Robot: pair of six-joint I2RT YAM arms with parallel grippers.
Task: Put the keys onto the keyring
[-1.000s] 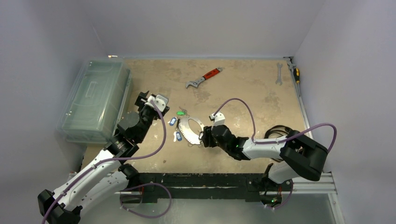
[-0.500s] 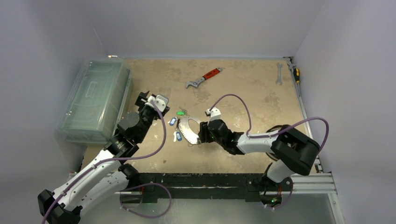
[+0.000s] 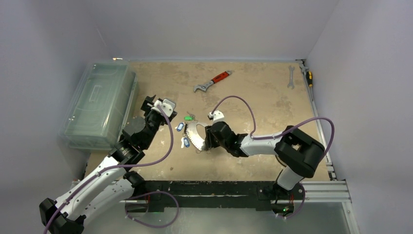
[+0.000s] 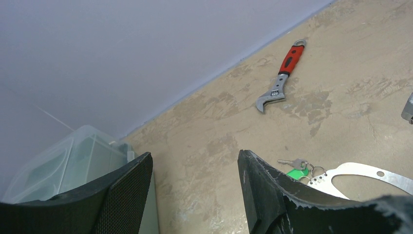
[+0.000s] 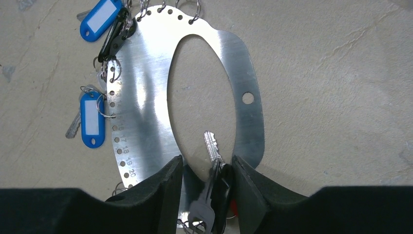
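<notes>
Right jaws close on keys [image 5: 210, 146] at keyring [image 5: 141, 97] near rim, blade inside opening; left jaws spread wide.

Two robot arms, the left arm [image 3: 112, 165] at lower left and the right arm [image 3: 263, 144] at lower right. One flat metal keyring [image 5: 146, 112] at centre. Two blue-tagged keys [image 5: 92, 119] on the ring's left edge and one green-tagged key [image 3: 187, 117] at its top. At least two silver keys [image 5: 211, 146] at the bottom centre of the right wrist view. One red-handled wrench [image 3: 213, 81], one spanner [image 3: 290, 76], one screwdriver [image 3: 309, 78], one clear plastic box [image 3: 97, 105].
</notes>
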